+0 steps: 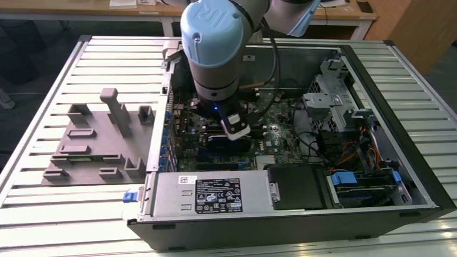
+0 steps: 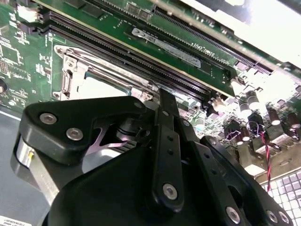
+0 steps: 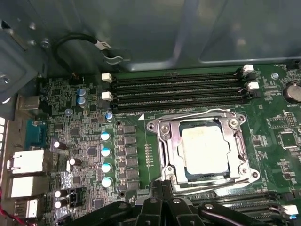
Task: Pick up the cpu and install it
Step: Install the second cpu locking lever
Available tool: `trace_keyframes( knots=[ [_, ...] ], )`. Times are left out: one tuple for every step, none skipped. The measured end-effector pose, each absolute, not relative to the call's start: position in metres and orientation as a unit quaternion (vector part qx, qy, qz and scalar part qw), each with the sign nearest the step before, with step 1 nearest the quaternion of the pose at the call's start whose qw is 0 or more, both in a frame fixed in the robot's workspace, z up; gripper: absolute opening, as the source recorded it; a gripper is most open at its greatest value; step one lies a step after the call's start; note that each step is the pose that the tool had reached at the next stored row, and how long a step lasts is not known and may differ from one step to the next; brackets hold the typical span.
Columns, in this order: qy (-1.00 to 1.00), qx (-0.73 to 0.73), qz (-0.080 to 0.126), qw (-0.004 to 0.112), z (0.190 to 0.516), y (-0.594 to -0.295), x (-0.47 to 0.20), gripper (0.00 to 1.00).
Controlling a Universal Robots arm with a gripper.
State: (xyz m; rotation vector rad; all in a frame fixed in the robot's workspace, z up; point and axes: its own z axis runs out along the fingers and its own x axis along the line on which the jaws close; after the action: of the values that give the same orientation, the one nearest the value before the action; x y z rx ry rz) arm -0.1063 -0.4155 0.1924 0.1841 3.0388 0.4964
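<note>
Setting — a work table point(image 1: 43, 214) of pale ribbed slats fills the exterior view. Beyond its far edge stands a light wooden desk point(image 1: 136, 13) on white legs, a wooden panel point(image 1: 418, 27) at the exterior view's right — dark floor point(image 1: 29, 48) beneath.

cpu point(image 3: 205, 150) apparently inside socket frame point(image 3: 162, 141)

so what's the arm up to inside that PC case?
The arm's gripper is down inside the open computer case, just above the motherboard. In the first wrist view the cpu already lies in its socket, silver top up, with the retention frame around it. The gripper hangs right beside the socket.
</note>
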Motion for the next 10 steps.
trace_keyframes(
  knots=[
    [0.984, 0.06, 0.163, 0.028, 0.1916, -0.4155, -0.1065, 0.11],
    [0.984, 0.06, 0.165, 0.028, 0.1909, -0.4155, -0.1066, 0.11],
    [0.984, 0.06, 0.167, 0.028, 0.1904, -0.4156, -0.1066, 0.11],
    [0.983, 0.06, 0.169, 0.028, 0.1899, -0.4155, -0.1065, 0.11],
    [0.983, 0.06, 0.171, 0.028, 0.1894, -0.4155, -0.1065, 0.11],
    [0.983, 0.06, 0.173, 0.028, 0.1888, -0.4155, -0.1066, 0.11],
    [0.983, 0.06, 0.173, 0.028, 0.1881, -0.4154, -0.1066, 0.11],
    [0.983, 0.06, 0.174, 0.028, 0.1873, -0.4154, -0.1065, 0.11],
    [0.982, 0.06, 0.174, 0.028, 0.1865, -0.4153, -0.1066, 0.11],
    [0.983, 0.06, 0.174, 0.028, 0.1863, -0.4155, -0.1066, 0.11]
  ],
)
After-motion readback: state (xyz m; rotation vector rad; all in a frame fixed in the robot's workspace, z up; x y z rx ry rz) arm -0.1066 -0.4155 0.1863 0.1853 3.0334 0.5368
